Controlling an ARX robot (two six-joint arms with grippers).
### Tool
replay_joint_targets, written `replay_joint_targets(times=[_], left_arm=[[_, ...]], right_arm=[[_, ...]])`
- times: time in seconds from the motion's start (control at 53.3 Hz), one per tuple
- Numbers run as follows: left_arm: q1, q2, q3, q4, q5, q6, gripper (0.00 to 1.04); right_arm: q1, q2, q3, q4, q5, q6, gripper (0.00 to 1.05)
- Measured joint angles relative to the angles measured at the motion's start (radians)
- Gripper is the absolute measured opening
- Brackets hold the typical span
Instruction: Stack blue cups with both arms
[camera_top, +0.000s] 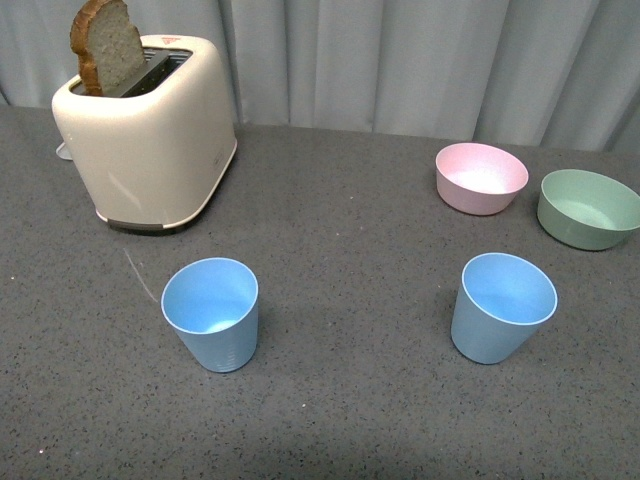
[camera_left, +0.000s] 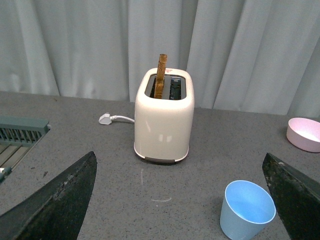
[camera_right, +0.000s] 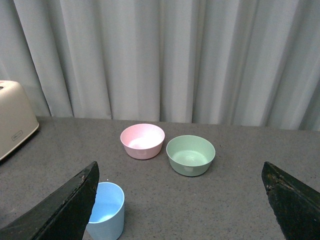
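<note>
Two light blue cups stand upright and empty on the grey table, one at the front left (camera_top: 212, 314) and one at the front right (camera_top: 500, 306), well apart. Neither arm shows in the front view. In the left wrist view the left gripper (camera_left: 180, 200) is open, its black fingers (camera_left: 55, 205) spread wide above the table; the left cup (camera_left: 246, 210) sits close to one finger. The right gripper (camera_right: 180, 200) is open too, and the right cup (camera_right: 106, 211) stands partly behind one of its fingers (camera_right: 60, 212).
A cream toaster (camera_top: 145, 132) with a slice of bread (camera_top: 105, 45) stands at the back left, its plug (camera_left: 106, 119) lying beside it. A pink bowl (camera_top: 481, 177) and a green bowl (camera_top: 588, 208) sit at the back right. A grey rack (camera_left: 20, 131) shows at the left wrist view's edge.
</note>
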Motion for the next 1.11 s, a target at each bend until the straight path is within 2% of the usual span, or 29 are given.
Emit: replay_joint_targets(times=[1.107], left_arm=[[0.000, 0.000, 0.000, 0.000, 0.000, 0.000, 0.98]], right_arm=[[0.000, 0.000, 0.000, 0.000, 0.000, 0.000, 0.95]])
